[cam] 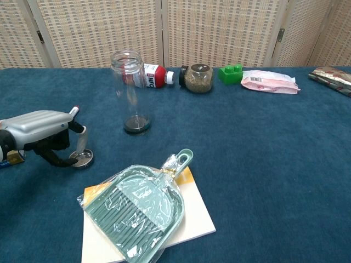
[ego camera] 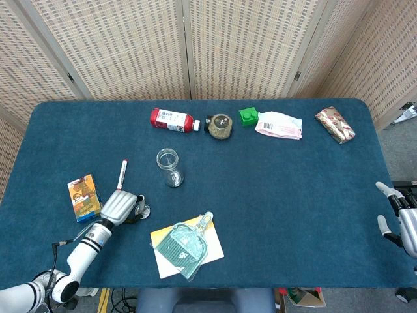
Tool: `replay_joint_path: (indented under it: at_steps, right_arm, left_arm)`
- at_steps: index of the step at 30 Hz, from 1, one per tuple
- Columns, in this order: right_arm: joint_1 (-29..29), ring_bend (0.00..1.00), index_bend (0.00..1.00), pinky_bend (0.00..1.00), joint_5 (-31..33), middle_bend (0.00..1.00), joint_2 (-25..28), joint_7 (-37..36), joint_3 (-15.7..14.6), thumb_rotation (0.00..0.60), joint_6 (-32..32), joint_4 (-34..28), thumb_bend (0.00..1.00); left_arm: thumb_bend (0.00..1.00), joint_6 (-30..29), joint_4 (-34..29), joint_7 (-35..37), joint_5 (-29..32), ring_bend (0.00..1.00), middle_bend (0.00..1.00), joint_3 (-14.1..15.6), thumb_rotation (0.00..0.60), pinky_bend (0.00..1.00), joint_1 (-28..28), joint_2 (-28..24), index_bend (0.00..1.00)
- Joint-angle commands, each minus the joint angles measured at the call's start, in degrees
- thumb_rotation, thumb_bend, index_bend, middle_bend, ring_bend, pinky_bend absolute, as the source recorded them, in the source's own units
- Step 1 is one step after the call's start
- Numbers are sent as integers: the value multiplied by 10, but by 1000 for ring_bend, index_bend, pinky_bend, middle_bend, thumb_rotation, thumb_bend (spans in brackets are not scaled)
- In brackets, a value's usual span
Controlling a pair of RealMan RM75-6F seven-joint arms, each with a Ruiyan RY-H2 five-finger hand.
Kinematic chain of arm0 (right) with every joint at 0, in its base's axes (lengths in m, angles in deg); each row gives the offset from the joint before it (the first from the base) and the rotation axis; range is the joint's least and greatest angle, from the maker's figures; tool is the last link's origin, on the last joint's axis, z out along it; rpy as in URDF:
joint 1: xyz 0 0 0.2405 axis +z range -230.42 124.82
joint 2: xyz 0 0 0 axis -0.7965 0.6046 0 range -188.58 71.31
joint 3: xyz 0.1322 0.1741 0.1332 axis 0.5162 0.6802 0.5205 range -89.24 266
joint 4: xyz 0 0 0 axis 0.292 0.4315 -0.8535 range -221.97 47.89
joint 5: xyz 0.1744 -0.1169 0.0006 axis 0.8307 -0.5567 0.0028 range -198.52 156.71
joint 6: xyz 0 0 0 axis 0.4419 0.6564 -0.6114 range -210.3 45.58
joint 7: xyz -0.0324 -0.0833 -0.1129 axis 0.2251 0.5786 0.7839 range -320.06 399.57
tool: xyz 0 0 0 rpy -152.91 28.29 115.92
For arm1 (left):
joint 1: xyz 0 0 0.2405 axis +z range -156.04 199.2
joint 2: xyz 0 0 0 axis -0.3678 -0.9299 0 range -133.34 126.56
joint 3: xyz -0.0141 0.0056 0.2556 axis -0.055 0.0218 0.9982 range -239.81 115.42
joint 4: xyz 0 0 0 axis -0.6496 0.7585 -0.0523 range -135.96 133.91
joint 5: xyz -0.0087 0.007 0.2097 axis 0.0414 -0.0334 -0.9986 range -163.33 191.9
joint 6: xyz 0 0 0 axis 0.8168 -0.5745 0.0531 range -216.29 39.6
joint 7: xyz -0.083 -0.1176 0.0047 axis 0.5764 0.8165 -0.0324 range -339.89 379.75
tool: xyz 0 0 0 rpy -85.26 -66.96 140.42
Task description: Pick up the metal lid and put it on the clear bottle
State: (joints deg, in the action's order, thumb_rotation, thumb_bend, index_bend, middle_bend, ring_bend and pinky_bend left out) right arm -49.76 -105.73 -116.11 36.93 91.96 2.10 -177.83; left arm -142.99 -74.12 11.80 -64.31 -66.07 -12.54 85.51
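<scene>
The blue felt table [ego camera: 293, 195] carries everything in play, and on it the task stands at its first step: nothing has been lifted and the bottle is uncapped. Along the far edge lie things that have no part in the job: a red-labelled bottle on its side [ego camera: 171, 120], a small jar of brownish grains [ego camera: 219, 126], a green toy brick [ego camera: 248, 116], a pink-and-white packet [ego camera: 279, 125] and a patterned pouch [ego camera: 335, 124]. Near the front edge a green dustpan in plastic wrap [cam: 137, 213] lies on a pale pad, and a small printed box [ego camera: 83, 196] and a red-capped marker [ego camera: 122, 173] sit toward the robot's left. The clear bottle [cam: 129, 90] stands upright and open-mouthed in the middle-left of the table, with nothing on its rim. The left hand [cam: 46, 134] is low over the cloth, its fingers curled down around the metal lid [cam: 81, 159]; one fingertip reaches the lid's rim, but I cannot tell whether the lid is actually pinched, and it appears to rest flat on the table. The right hand [ego camera: 399, 218] hangs off the table's right edge with fingers apart, holding nothing. By my reading the grasp is being formed, so securing the lid, lifting it, carrying it to the bottle, which stands well apart from it, and seating it on the mouth all remain.
</scene>
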Motion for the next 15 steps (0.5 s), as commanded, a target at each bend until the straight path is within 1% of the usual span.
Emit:
replay_joint_path:
  at_steps: [1,8,13,15]
  right_arm:
    - [0,181,175,318,0,256,0,-1,0,600,0,1,439]
    - [-3,180,175,318,2,256,1,-4,1,600,3,2,439]
    - [-2,180,175,318,1,256,2,-5,1,600,2,2,438]
    - [-2,181,175,318,1,256,2,-5,1,600,1,3,438]
  left_arm:
    - [329,-1,3,3,1,1000,1000,-1,600,1000,-1,2,569]
    - [396,1,11,9,4,1000,1000,0,600,1000,-1,6,587]
    - [407,5,14,7,9,1000,1000,1,600,1000,-2,7,595]
    - [429,5,14,9,10,1000,1000,2,600,1000,-1,8,605]
